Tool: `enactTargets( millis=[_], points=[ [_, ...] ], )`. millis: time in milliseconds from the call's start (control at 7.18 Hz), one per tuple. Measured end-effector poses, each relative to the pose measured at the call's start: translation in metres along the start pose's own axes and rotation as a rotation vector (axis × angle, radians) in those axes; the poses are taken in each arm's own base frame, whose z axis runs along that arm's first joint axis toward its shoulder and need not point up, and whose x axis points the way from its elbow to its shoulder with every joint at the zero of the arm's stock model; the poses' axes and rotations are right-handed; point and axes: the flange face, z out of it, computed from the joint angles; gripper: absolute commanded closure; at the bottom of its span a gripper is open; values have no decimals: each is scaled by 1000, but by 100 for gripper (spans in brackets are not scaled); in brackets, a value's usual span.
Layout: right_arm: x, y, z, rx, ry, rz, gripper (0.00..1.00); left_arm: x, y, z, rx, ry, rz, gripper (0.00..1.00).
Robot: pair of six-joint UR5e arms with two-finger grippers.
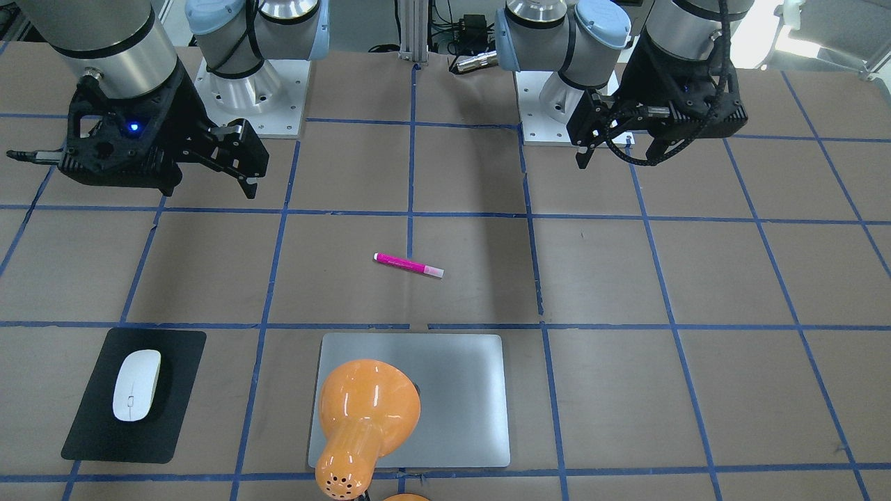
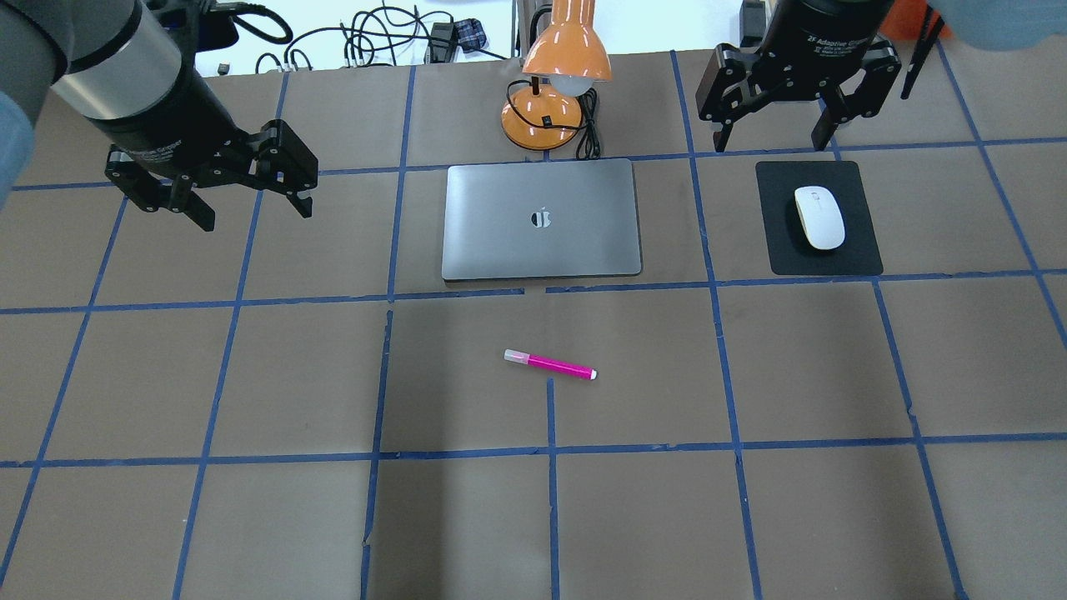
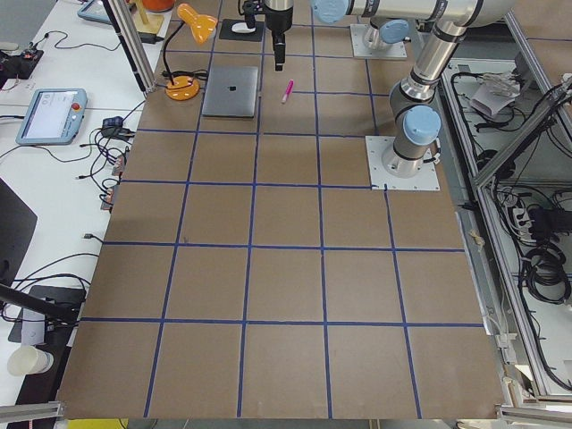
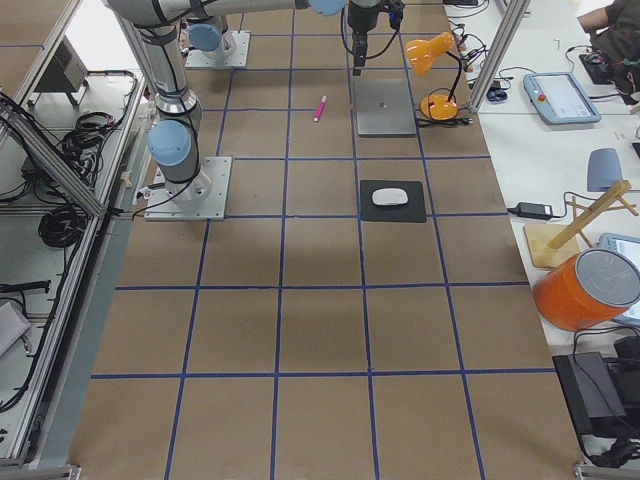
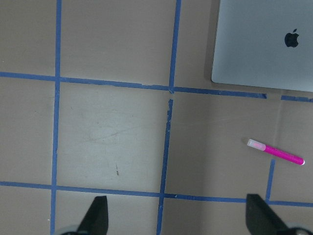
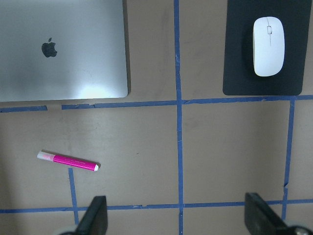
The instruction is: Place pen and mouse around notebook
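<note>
The magenta pen [image 2: 550,364] lies flat on the brown table, on the robot's side of the notebook [image 2: 542,218], a closed silver-grey laptop. The white mouse [image 2: 819,217] rests on a black pad to the notebook's right. My left gripper [image 2: 254,215] hovers open above the table, left of the notebook. My right gripper [image 2: 769,146] hangs open high up near the mouse. The left wrist view shows the pen [image 5: 275,152] and a notebook corner [image 5: 264,44]. The right wrist view shows the pen [image 6: 68,160], the mouse [image 6: 268,46] and the notebook [image 6: 61,49]. Neither gripper holds anything.
An orange desk lamp [image 2: 567,50] stands behind the notebook, its shade leaning over the lid's far edge [image 1: 365,410]. The black pad [image 2: 779,250] lies under the mouse. Blue tape lines grid the table. Both arm bases stand at the robot's edge.
</note>
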Motion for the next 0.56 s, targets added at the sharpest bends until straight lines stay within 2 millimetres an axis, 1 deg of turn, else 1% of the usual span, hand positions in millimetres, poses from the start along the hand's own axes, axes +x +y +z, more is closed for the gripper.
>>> enactTargets(
  millis=[278, 557],
  points=[
    [2, -3, 1, 1, -7, 13, 0, -1, 0, -2, 4, 0, -1, 0],
    [16, -6, 2, -7, -8, 45, 0, -1, -1, -3, 7, 1, -3, 0]
  ],
)
